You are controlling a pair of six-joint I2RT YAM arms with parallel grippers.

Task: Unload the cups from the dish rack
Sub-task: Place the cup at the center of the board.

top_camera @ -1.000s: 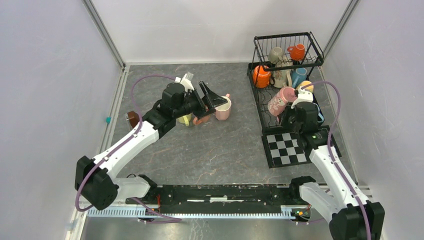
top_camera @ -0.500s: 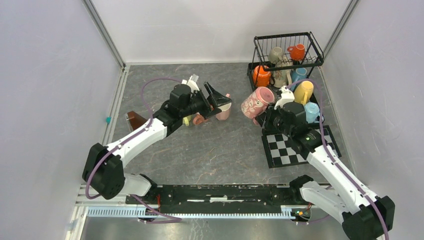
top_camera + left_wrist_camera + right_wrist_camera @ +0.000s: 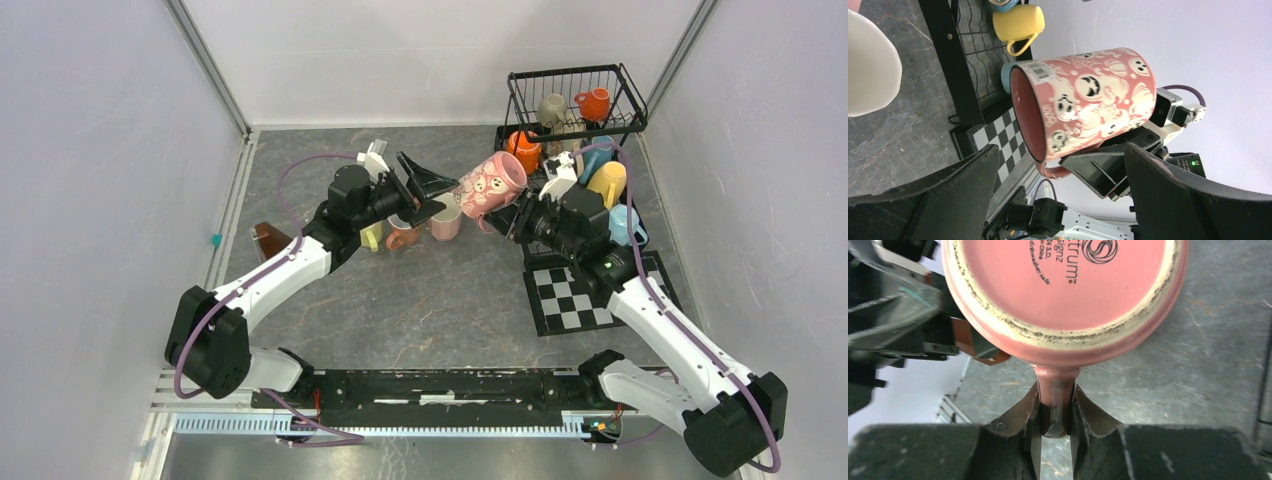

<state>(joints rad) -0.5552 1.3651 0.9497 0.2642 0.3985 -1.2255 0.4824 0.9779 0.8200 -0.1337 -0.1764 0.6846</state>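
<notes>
The right gripper (image 3: 1054, 405) has its jaws pinched tight on the handle of a pink mug (image 3: 1063, 295) printed with pale ghost faces. The handle runs straight down into the gap between the two fingers, and the mug's flat base sits just above them, facing back toward the wrist. The mug (image 3: 490, 185) hangs in the air on its side, clear of the dish rack (image 3: 575, 75), which stands behind and beside the right jaws.

The left gripper (image 3: 425, 190) faces it with jaws spread wide and nothing between them. The mug's open mouth (image 3: 1088, 105) points into that gap, close in front of the fingertips; I can't tell whether it touches them.

Below the left jaws, three cups stand together on the table: a pink cup (image 3: 446, 220), an orange one (image 3: 403, 237) and a yellow one (image 3: 372, 237).

Back beyond the right jaws, the rack holds an orange mug (image 3: 594, 103) and a grey-olive mug (image 3: 551, 108) on top. A yellow mug (image 3: 607, 183) and a light blue mug (image 3: 625, 225) sit lower down, right beside the right wrist.
</notes>
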